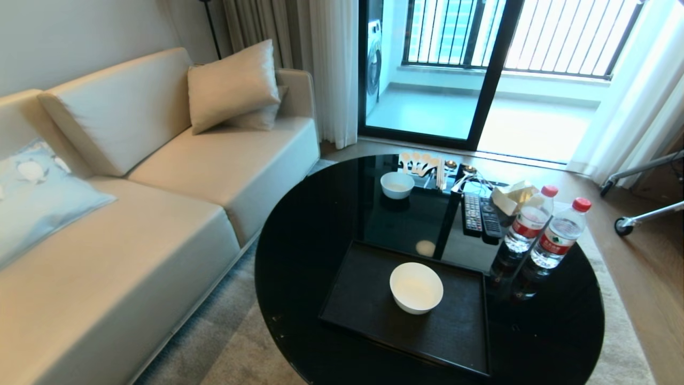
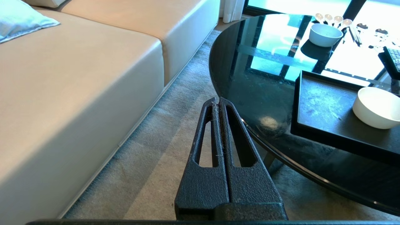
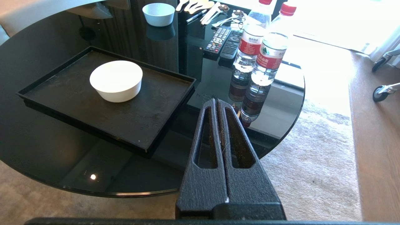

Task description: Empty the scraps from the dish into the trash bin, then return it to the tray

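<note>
left gripper (image 2: 217, 101): mine, fingers pressed together, empty, hanging off the table's sofa-side edge over the carpet.
right gripper (image 3: 216, 102): mine, fingers together, empty, off the table's near edge.
tray (image 1: 363, 299): on the round table (image 1: 299, 251), by its near edge.
dish (image 1: 416, 287): upright mid-tray; inside looks plain white, no scraps visible.
second bowl (image 1: 397, 185): far edge, beside the spoons.
trash bin: not in any view.
progress: looks finished, dish emptied and on the tray; nothing obvious left.

White dish (image 1: 416, 287) on matte black tray (image 1: 363, 305); red-capped bottles (image 1: 558, 233).
</note>
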